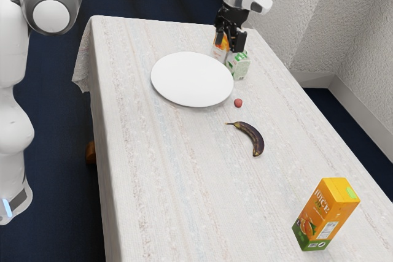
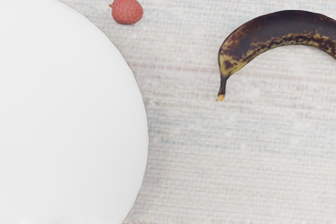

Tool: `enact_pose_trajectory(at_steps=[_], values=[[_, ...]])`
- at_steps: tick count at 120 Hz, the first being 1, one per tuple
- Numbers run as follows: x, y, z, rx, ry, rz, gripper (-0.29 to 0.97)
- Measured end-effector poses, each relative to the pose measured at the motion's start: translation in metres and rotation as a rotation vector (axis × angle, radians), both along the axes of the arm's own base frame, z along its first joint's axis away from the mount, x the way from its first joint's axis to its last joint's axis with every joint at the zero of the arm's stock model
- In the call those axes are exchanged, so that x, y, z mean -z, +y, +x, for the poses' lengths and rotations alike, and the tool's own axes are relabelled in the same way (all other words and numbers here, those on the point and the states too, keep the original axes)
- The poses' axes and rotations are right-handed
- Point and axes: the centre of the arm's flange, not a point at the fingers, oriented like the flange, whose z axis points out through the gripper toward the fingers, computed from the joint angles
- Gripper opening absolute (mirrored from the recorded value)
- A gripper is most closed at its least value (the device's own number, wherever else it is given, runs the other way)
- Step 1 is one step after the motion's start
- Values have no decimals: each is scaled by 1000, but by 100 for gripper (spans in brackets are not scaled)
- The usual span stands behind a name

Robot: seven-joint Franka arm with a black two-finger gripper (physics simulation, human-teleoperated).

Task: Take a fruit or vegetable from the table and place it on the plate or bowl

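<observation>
Juice carton (image 1: 325, 214) upright, banana (image 1: 251, 135) along table's (image 1: 153, 182) length, stem end nearest plate (image 1: 191, 78)

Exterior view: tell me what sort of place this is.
Likely a room corner with a dining-style setup: a cloth-covered table, a white plate and banana on it, textured white walls behind.
</observation>
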Motion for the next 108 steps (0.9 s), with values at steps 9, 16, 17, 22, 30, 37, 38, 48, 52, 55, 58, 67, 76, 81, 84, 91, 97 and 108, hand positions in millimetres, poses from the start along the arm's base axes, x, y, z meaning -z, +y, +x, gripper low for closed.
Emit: enact_pose_trajectory(at_steps=[9, 16, 17, 22, 30, 37, 38, 48, 52, 55, 58, 67, 76, 81, 84, 91, 97, 108], values=[[1, 0, 0, -1, 4, 1, 68], [1, 0, 0, -2, 6, 1, 68], [1, 0, 0, -1, 6, 1, 68], [2, 6, 0, -13, 8, -9, 68], [4, 20, -2, -41, 10, -28, 68], [5, 23, -3, -49, 12, -43, 68], [5, 24, -3, -50, 12, -45, 68], [7, 31, -4, -67, 16, -72, 68], [7, 45, -7, -87, 16, -97, 68], [7, 49, -8, -85, 14, -113, 68], [8, 47, -6, -60, 8, -127, 68], [19, -9, 13, 142, 3, -128, 68], [38, -84, 32, 431, -2, -98, 68], [44, -113, 37, 572, -9, -72, 68], [45, -129, 39, 650, -19, -58, 68], [44, -160, 41, 811, -42, -10, 68], [46, -184, 44, 935, -51, 44, 68], [55, -204, 51, 1102, -42, 134, 68]])
